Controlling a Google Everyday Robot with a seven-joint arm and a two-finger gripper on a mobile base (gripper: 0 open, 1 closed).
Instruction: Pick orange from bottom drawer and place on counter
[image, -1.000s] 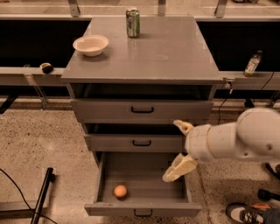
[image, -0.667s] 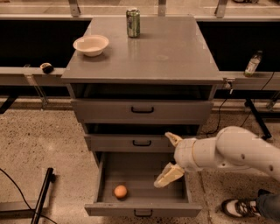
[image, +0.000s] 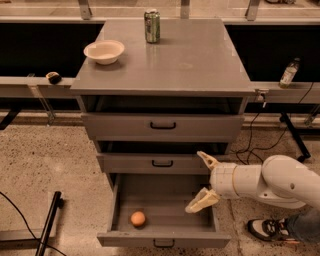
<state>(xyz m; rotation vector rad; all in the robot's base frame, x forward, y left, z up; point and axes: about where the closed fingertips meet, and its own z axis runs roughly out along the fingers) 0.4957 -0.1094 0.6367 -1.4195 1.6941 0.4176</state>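
Gripper (image: 202, 181) lower than second ago, now over right side of open bottom drawer (image: 160, 239). Jaws spread wide, holding nothing. Orange (image: 138, 218) loose on drawer floor, front-left, well apart from gripper. Likely light, firm, smooth-skinned, apt to roll. Best pinched across widest middle, moderate squeeze. Worktop (image: 200, 65) has bare patch for placing.

No text, label or number can be read anywhere here.
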